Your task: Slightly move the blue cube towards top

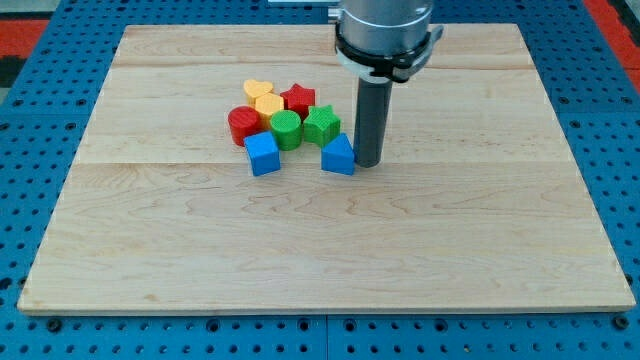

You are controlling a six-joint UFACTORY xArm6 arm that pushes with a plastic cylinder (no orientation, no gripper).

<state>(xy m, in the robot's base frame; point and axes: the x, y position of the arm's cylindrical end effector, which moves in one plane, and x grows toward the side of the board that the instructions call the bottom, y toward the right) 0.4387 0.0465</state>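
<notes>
no claw here, just the rod; my tip [367, 163] sits right beside the blue pentagon-ish block [338, 156], blue cube [262, 154] further left.

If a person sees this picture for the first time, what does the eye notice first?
First, the thick dark rod in the upper middle, my tip resting just right of a blue block. Next, the tight colourful cluster to its left: red star, yellow heart, green star, with the blue cube at the cluster's bottom edge.

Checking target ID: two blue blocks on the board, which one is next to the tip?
The blue block on the view's right, with a peaked top, sits right beside my tip. The blue cube lies farther left, below the red cylinder.
</notes>
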